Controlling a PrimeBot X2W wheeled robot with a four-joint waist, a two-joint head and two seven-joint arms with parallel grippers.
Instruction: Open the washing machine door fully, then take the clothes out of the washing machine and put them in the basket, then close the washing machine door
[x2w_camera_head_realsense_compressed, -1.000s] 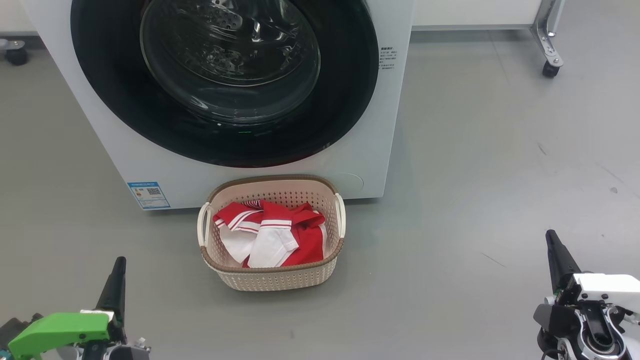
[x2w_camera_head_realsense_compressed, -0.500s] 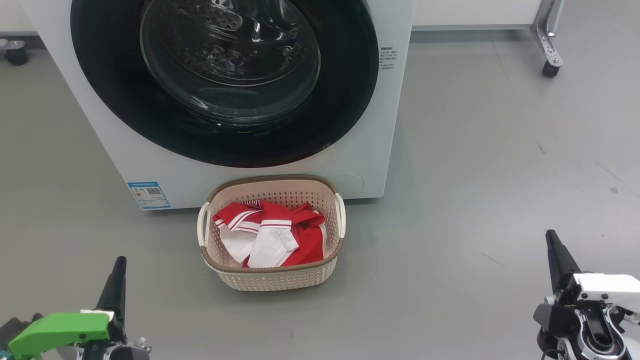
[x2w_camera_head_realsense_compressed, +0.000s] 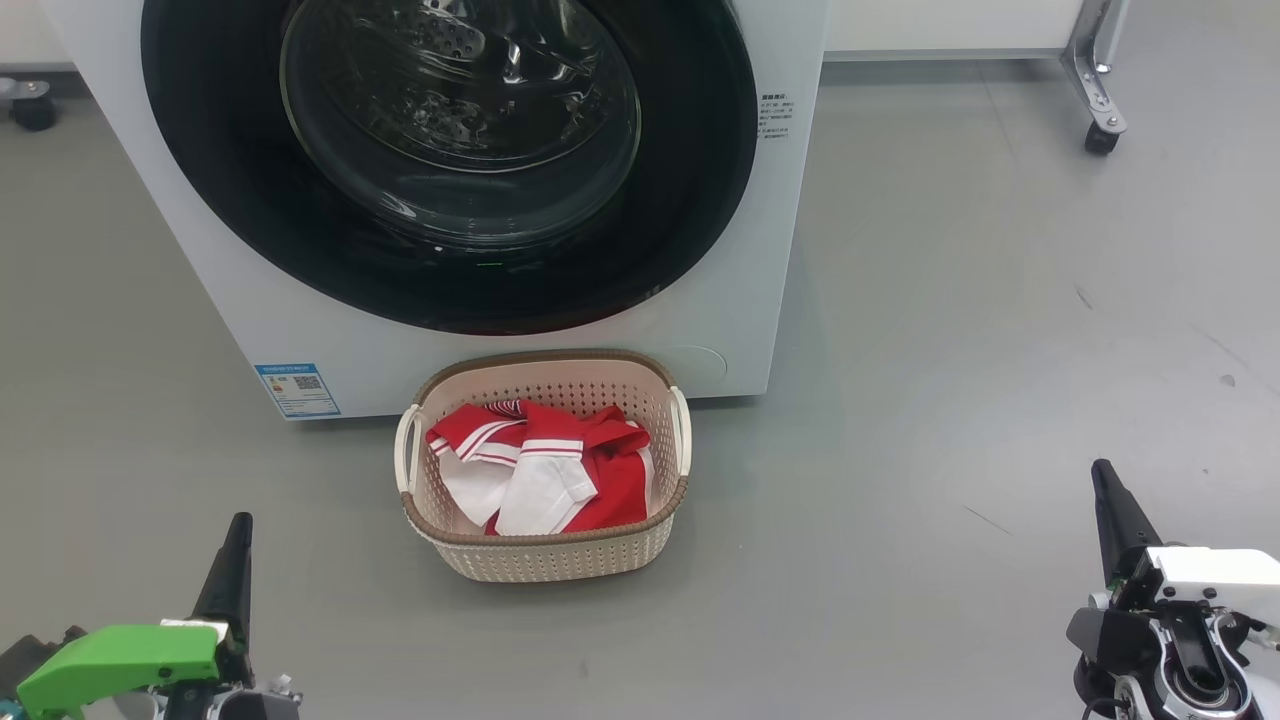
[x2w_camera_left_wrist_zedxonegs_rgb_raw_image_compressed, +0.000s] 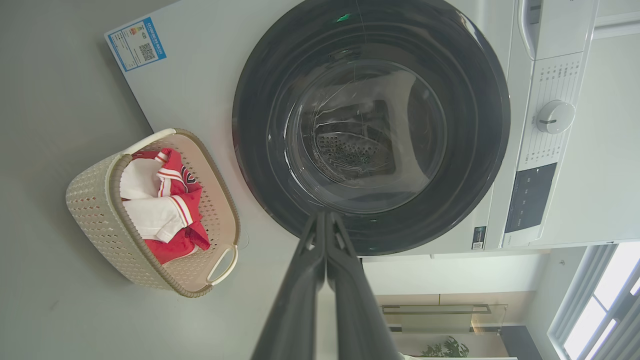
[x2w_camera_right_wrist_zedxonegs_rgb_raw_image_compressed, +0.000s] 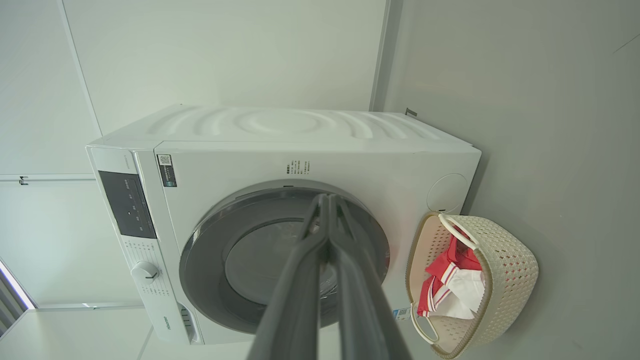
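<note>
The white washing machine (x2w_camera_head_realsense_compressed: 740, 290) stands ahead with its round black-rimmed door (x2w_camera_head_realsense_compressed: 250, 220) slightly ajar; the steel drum shows through the glass. On the floor in front sits the cream basket (x2w_camera_head_realsense_compressed: 545, 555), holding the red and white clothes (x2w_camera_head_realsense_compressed: 545, 465). My left gripper (x2w_camera_head_realsense_compressed: 236, 535) rests at the lower left, shut and empty, well short of the basket. At the lower right my right gripper (x2w_camera_head_realsense_compressed: 1104, 480) is also shut and empty. In the left wrist view the door (x2w_camera_left_wrist_zedxonegs_rgb_raw_image_compressed: 250, 165), basket (x2w_camera_left_wrist_zedxonegs_rgb_raw_image_compressed: 90, 200) and clothes (x2w_camera_left_wrist_zedxonegs_rgb_raw_image_compressed: 165, 210) appear beyond the shut left gripper (x2w_camera_left_wrist_zedxonegs_rgb_raw_image_compressed: 325, 217). The right wrist view shows the machine (x2w_camera_right_wrist_zedxonegs_rgb_raw_image_compressed: 300, 135), basket (x2w_camera_right_wrist_zedxonegs_rgb_raw_image_compressed: 510, 270) and shut right gripper (x2w_camera_right_wrist_zedxonegs_rgb_raw_image_compressed: 327, 200).
Grey floor spreads to both sides of the machine. A metal frame leg on a caster (x2w_camera_head_realsense_compressed: 1100, 135) stands at the back right, and another caster (x2w_camera_head_realsense_compressed: 32, 108) at the back left. A blue sticker (x2w_camera_head_realsense_compressed: 297, 389) marks the machine's lower front.
</note>
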